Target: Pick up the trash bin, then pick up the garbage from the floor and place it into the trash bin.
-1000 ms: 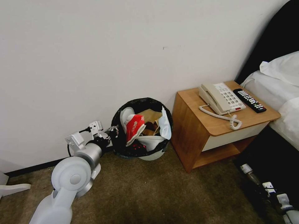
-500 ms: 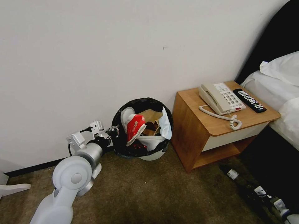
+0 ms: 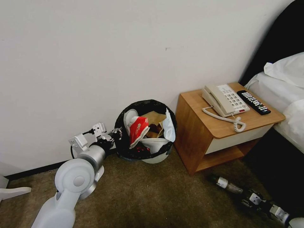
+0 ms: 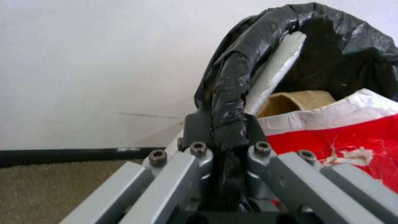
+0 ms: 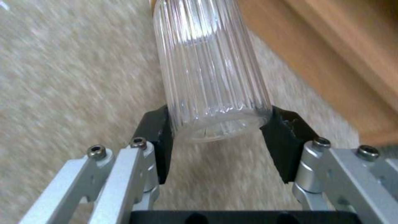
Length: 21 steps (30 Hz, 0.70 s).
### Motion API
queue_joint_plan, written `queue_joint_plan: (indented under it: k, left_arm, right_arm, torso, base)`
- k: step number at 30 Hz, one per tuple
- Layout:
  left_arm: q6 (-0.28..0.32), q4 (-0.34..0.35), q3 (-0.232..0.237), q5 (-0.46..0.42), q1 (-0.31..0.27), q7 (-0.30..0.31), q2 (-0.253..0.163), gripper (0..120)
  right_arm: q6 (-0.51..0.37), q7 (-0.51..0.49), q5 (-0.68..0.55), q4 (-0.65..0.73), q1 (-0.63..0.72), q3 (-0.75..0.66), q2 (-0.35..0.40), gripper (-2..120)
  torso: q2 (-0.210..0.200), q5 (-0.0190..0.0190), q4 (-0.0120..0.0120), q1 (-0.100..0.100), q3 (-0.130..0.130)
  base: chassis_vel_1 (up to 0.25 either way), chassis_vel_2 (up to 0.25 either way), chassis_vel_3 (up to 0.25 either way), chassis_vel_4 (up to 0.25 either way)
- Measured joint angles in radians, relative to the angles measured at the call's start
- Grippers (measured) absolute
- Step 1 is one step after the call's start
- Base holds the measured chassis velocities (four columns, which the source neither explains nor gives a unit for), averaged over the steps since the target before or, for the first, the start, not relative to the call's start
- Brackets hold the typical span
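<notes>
Two of my arms are working over the floor (image 3: 142, 196), a beige-brown carpet running up to a white wall (image 3: 95, 47). Largest on it is a wooden nightstand (image 3: 193, 139), carrying a cream telephone (image 3: 224, 99) and a black remote (image 3: 253, 102), with a white-sheeted bed (image 3: 285, 95) lying just beyond it. Between the nightstand and my left arm, the trash bin (image 3: 155, 157) is held up off the floor near the wall, its black bag (image 4: 232, 81) folded over the rim and its garbage piled high: a white slipper (image 3: 128, 116), a red paper cup (image 3: 137, 129), a brown paper bag (image 3: 153, 117) and a pale-blue face mask (image 3: 168, 126). My left gripper (image 4: 224, 137) is pinching the bagged rim on the bin's left side, one finger inside and one outside. My right gripper (image 5: 219, 130) is hanging low near the nightstand's front corner, clamping the base of a clear bottle (image 5: 207, 68), which is pointing away from the fingers above the carpet.
</notes>
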State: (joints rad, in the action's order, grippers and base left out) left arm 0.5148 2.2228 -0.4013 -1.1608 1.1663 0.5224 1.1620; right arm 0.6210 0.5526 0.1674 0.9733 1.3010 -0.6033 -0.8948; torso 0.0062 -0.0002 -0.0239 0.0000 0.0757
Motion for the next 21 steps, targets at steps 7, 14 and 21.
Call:
queue_joint_plan:
  k: [7,14,21]
  left_arm:
    - [0.005,0.009,-0.009,-0.005,0.010,0.010,-0.005,4]
    - [0.008,0.013,-0.009,-0.006,0.012,0.021,-0.005,4]
    - [0.008,0.012,-0.008,-0.005,0.016,0.021,-0.003,4]
  right_arm:
    - [0.030,0.043,-0.020,0.093,0.042,0.004,0.001,45]
    - [0.081,0.085,-0.079,0.169,0.054,0.010,0.003,45]
    - [0.192,0.176,-0.208,0.219,0.013,0.036,-0.023,45]
  torso:
    - [0.000,0.0001,-0.0001,0.000,0.000]
    - [0.000,0.0001,0.0001,0.000,0.000]
    - [0.000,0.0002,0.0001,0.000,0.000]
  base:
    - [0.000,0.000,0.000,0.000]
    - [0.000,0.000,0.000,0.000]
    - [0.000,0.000,0.000,0.000]
